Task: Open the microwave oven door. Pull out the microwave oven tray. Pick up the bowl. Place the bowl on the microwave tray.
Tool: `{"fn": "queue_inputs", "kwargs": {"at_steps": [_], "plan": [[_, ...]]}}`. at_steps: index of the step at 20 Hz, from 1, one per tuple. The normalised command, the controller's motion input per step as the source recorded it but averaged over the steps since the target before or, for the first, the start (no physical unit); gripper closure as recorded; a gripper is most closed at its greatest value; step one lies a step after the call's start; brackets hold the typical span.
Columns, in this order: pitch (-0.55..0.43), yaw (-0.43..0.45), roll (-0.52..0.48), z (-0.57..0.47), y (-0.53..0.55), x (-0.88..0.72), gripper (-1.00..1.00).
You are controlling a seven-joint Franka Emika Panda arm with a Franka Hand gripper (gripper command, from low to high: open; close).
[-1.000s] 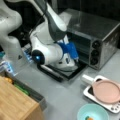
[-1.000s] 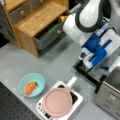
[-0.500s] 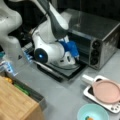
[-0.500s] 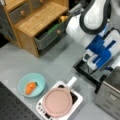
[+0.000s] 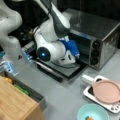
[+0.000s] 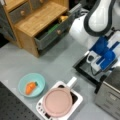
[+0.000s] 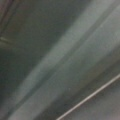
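The silver oven stands at a front view's right with its dark glass door folded down flat on the table. It also shows in a front view as the door. My gripper, with its blue and white hand, hangs just over the lowered door at the oven's mouth; from the opposite side it shows as the gripper. The lowered door shows beneath the hand. The teal bowl with an orange carrot sits on the table away from the oven, and appears too as the bowl. The wrist view holds only blurred dark grey bands.
A pink pan lies on a white hot plate between bowl and oven. A wooden drawer cabinet with an open drawer stands across from the oven, seen also as the cabinet. The arm's white body rises beside it.
The gripper has crept slightly toward the oven's opening, low over the open door. The bowl, pan and white hot plate have not moved.
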Motion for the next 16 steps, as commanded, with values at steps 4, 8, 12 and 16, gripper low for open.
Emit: {"fn": "queue_inputs", "kwargs": {"at_steps": [4, 8, 12, 16], "plan": [[-0.116, -0.206, 0.076, -0.18, 0.12, -0.04, -1.00], [-0.144, -0.176, 0.096, -0.20, 0.12, -0.02, -1.00], [-0.119, -0.151, 0.082, -0.17, 0.07, -0.04, 1.00], [-0.094, -0.148, 0.080, -0.12, 0.06, -0.07, 1.00]]}}
